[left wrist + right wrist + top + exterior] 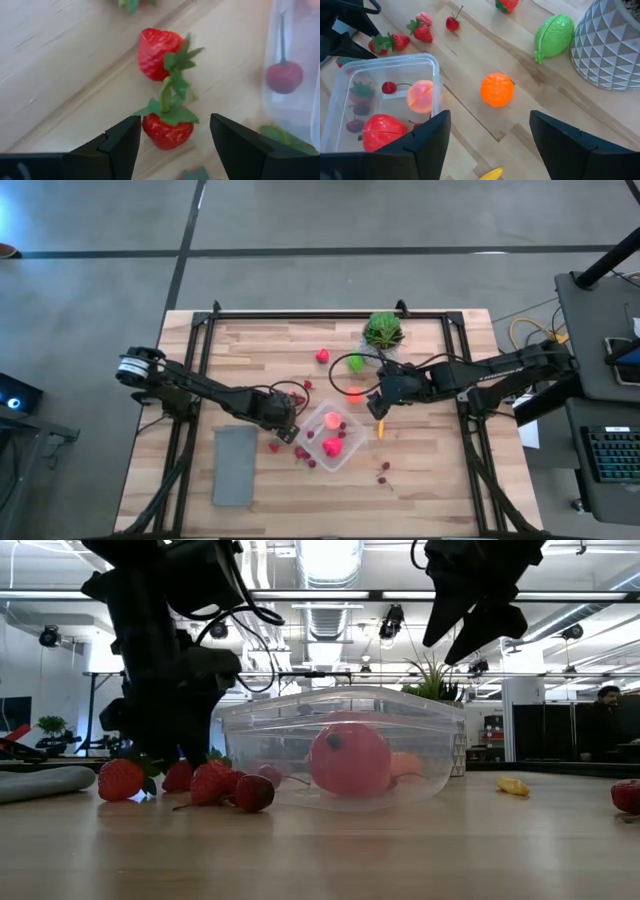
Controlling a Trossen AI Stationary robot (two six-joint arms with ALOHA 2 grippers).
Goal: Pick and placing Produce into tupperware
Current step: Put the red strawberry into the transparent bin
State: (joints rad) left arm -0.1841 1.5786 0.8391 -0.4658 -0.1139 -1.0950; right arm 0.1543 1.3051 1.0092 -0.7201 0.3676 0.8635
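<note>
With my left gripper (172,137) spread around a strawberry (167,131) on the surface beside the tupperware (352,450), and my right gripper (490,137) released, I judged the berry light, slippery, best pinched mid-body.

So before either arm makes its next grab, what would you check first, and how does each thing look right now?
1. Left pincer open, fingers either side of a strawberry: ok.
2. Strawberry actually gripped: not ok, gaps show on both sides.
3. Right pincer open and empty, raised over the table: ok.
4. Orange fruit lying free on the table: ok.
5. Clear box uncovered: ok.
6. Room left in the box: ok.
</note>
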